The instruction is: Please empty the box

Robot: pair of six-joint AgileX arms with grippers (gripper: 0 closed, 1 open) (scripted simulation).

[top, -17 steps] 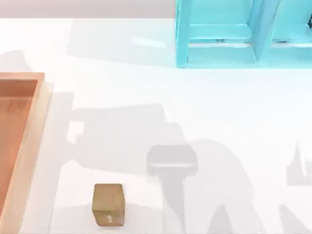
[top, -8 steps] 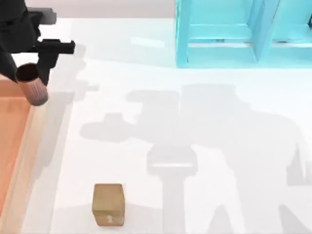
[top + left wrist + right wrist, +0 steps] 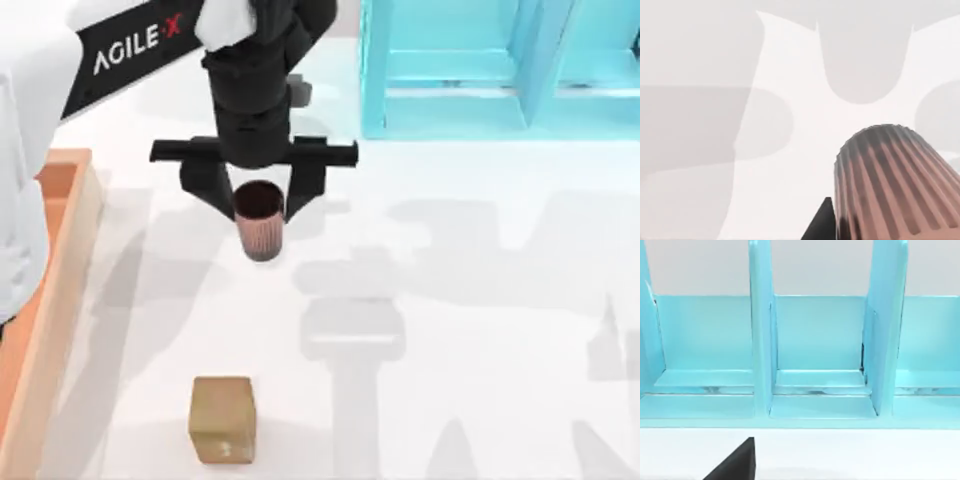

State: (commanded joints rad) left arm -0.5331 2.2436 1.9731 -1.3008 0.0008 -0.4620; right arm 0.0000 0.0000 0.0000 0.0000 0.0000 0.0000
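My left hand point(image 3: 259, 198) hangs over the white surface point(image 3: 480, 300), its two black fingers point(image 3: 207, 190) closed on either side of a ribbed reddish-brown cup with a dark open mouth point(image 3: 260, 222). The cup is upright between the fingers, clear of the surface. In my left wrist view the same ribbed cup point(image 3: 895, 185) sits close to the camera with bare white surface beyond it.

The large shallow wooden box with a pale rim and orange-brown inside point(image 3: 60, 260) lies at the left edge of the surface, well apart from the cup and partly hidden behind my left arm. I cannot tell what lies inside it.

A small tan cube-like block point(image 3: 222, 418) stands near the front edge, between the box and the middle of the surface. A turquoise shelf unit with upright dividers point(image 3: 470, 70) stands at the back right, and my right wrist view looks straight into its compartments point(image 3: 820, 355). Whether my right hand is open I cannot tell
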